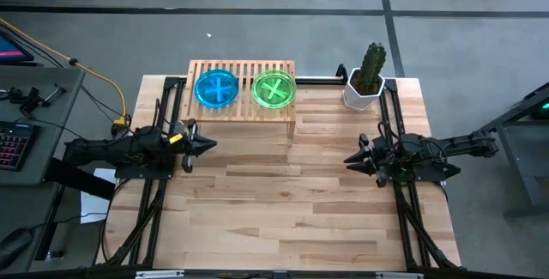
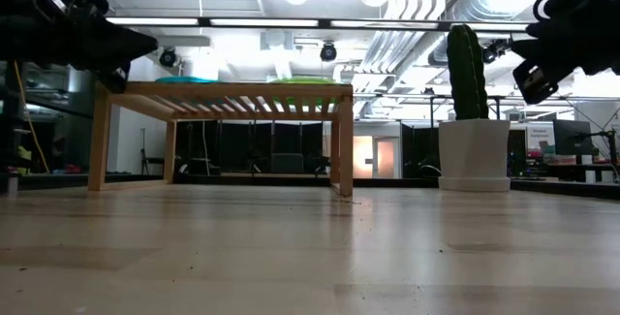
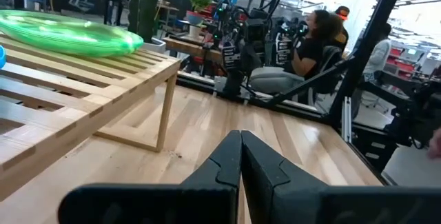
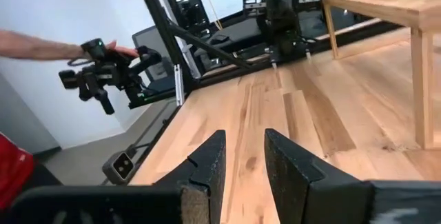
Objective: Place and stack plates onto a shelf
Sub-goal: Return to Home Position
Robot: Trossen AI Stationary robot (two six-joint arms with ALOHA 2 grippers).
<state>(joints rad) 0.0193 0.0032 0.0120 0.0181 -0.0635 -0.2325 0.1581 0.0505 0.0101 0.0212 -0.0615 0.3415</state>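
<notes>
The bamboo shelf (image 1: 243, 112) stands on its side legs at the table's far edge, left of the middle. On its slatted top rest cyan-blue plates (image 1: 216, 88) on the left and yellow-green plates (image 1: 274, 88) on the right; how many lie in each pile I cannot tell. The green pile (image 3: 69, 34) also shows in the left wrist view. My left gripper (image 1: 208, 145) is shut, above the table just near of the shelf's left half, holding nothing. My right gripper (image 1: 350, 160) hovers right of the table's middle, pointing left, its fingers (image 4: 207, 158) slightly open and empty.
A white pot with a cactus (image 1: 364, 86) stands at the far right corner, right of the shelf. Bare wooden tabletop (image 1: 283, 210) spreads between and near of the two arms. A seated person (image 3: 303, 52) and a person's arm with a hand-held device (image 4: 103, 72) show beyond the table.
</notes>
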